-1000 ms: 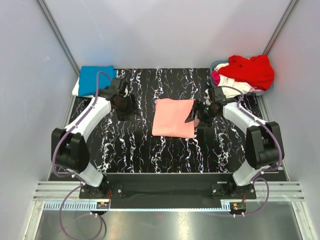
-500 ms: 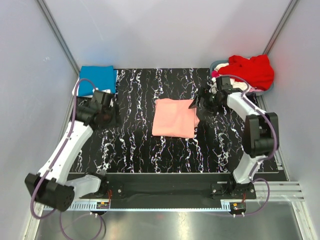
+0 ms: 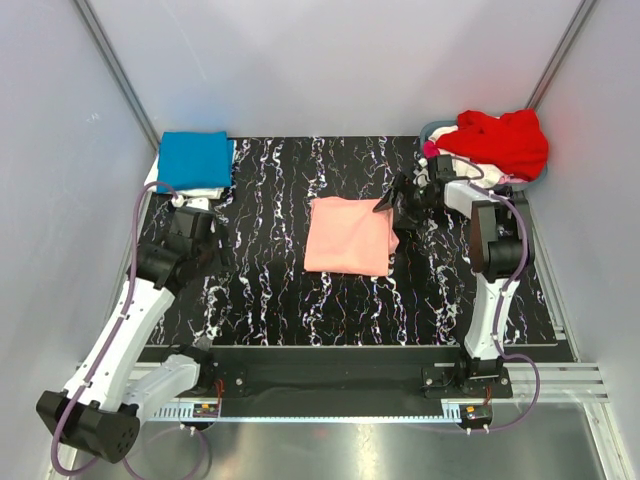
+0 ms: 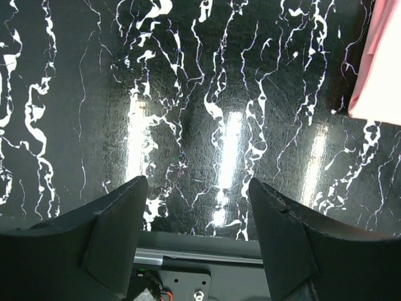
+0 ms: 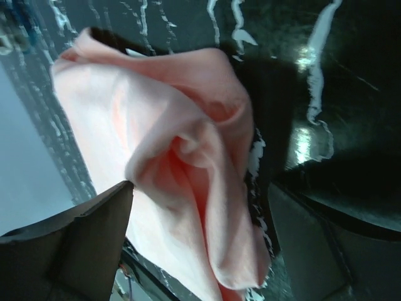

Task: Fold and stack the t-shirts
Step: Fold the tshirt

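Now that the left gripper [image 4: 197, 185] has drawn back, it and the right gripper [image 5: 200, 188] gape released; only the right wrist view shows the salmon-pink cloth t-shirt [image 5: 156, 125] bunched.

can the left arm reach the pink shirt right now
Probably yes: only bare table lies between the open left gripper and the pink shirt, though the right gripper sits at its right edge.
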Robot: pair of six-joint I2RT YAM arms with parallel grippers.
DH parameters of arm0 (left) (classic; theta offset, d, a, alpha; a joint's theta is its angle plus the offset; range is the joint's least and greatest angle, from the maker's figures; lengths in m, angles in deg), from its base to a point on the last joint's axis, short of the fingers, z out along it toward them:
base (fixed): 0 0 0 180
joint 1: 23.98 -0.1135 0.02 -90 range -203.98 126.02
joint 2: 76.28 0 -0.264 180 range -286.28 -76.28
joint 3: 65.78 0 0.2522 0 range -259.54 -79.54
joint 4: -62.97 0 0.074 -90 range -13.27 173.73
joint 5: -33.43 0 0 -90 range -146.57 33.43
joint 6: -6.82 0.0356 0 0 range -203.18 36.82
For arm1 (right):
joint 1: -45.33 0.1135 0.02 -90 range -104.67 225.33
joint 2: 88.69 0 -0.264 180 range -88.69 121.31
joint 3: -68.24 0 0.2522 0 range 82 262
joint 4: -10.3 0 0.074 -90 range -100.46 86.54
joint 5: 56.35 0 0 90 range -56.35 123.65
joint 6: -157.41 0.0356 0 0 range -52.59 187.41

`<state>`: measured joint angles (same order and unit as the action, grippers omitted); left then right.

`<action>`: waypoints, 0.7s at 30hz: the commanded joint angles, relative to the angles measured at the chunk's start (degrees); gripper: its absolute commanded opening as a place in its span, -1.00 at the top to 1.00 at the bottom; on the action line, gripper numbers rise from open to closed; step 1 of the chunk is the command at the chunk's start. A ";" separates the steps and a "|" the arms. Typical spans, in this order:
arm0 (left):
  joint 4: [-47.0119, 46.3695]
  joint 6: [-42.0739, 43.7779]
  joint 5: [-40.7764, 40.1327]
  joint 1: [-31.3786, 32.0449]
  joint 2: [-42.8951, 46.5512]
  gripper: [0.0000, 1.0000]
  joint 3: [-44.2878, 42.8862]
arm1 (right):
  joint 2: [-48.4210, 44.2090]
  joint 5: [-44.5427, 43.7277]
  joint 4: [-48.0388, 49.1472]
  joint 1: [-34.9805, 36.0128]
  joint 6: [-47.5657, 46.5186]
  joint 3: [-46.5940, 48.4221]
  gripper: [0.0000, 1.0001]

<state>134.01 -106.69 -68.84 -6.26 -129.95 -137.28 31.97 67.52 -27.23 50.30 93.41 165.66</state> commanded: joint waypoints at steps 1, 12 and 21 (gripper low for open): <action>-4.54 0.74 -1.52 0.13 0.58 -0.43 0.96 | 0.98 4.62 8.64 1.00 3.61 -3.93 -0.89; -5.07 -0.31 -3.72 0.04 1.02 -0.43 1.83 | 3.53 11.83 18.24 4.70 7.67 -11.24 0.63; -4.37 -1.63 -6.62 0.04 1.90 -0.42 2.01 | -7.09 -1.31 -7.11 4.61 -5.48 3.16 1.00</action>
<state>131.38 -107.54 -72.69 -6.26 -129.47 -135.24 33.19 74.38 -21.87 54.87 96.34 161.42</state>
